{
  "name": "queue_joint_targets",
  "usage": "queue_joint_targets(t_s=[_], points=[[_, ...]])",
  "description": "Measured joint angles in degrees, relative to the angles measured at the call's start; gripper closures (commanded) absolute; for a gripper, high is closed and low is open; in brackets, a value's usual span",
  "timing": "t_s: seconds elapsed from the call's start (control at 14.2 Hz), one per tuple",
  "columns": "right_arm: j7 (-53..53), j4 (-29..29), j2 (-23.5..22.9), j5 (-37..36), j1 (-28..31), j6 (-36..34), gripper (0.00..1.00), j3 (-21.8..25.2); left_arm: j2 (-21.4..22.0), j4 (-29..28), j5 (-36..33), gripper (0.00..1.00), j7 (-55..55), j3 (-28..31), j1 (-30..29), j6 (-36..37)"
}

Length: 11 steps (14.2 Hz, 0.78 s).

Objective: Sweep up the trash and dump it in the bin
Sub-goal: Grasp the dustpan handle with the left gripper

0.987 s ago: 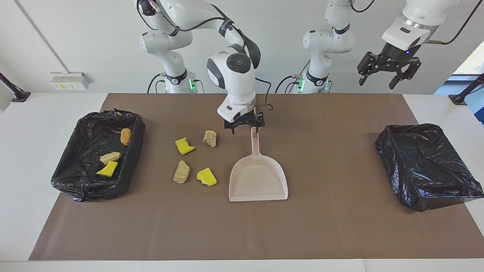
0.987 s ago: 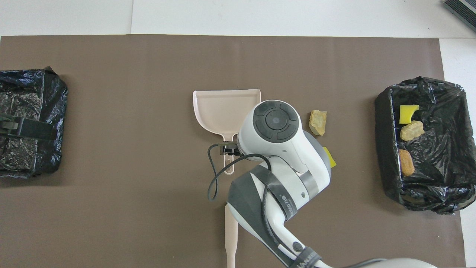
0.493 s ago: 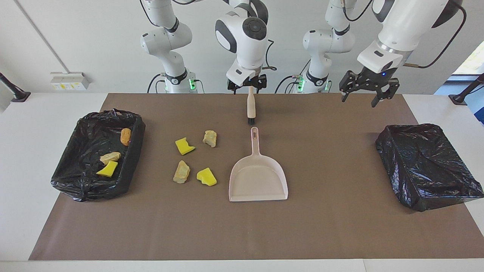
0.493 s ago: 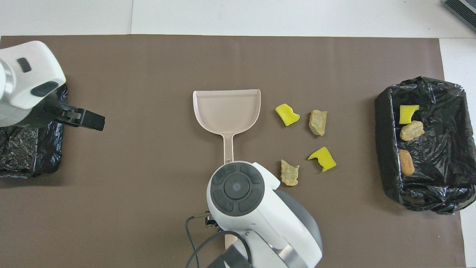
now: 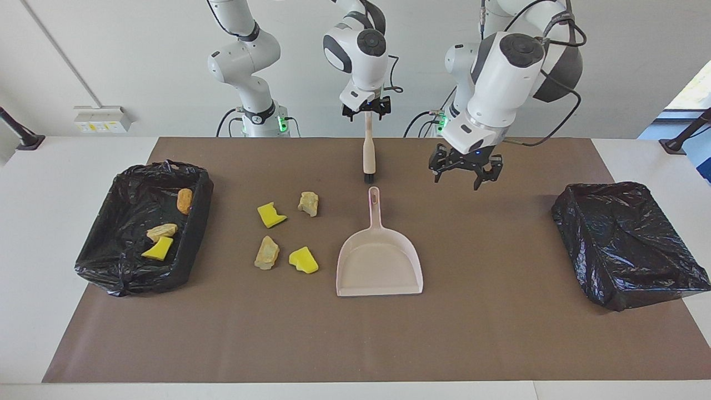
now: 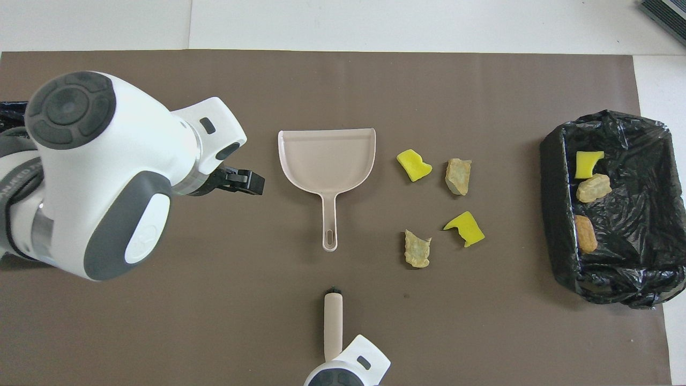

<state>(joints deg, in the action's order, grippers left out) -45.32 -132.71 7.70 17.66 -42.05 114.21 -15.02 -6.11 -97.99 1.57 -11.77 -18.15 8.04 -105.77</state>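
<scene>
Yellow sponge chunks and pale rock-like lumps lie where they did a second ago: four loose on the brown mat between the beige plastic dustpan and the black-lined bin, three already inside it. What changed for you: the right gripper has moved back over the beige-handled brush, open and empty, with the brush still lying on the mat. The left gripper, fingers spread, has swung in from the other covered bin toward the dustpan's handle. You're likely set to begin sweeping.
</scene>
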Motion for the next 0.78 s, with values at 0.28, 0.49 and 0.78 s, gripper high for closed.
queue_joint_targets(t_s=[0.28,0.49,0.78], points=[[-2.9,-4.9,-0.3,1.1,-3.6,6.7,0.0,0.0,-5.3,-1.8,-8.4,0.0,-12.1,-8.5,0.1,-3.3],[-3.5,-5.4,-0.5,2.2,-5.0,8.2,0.0,0.0,-9.7,-2.7,-11.6,0.0,-18.8,-12.7,1.0,-5.9],[-3.5,-6.0,-0.6,2.3,-5.1,8.3,0.41,0.0,-13.5,-3.7,-15.4,0.0,-25.7,-13.2,3.0,-11.3]])
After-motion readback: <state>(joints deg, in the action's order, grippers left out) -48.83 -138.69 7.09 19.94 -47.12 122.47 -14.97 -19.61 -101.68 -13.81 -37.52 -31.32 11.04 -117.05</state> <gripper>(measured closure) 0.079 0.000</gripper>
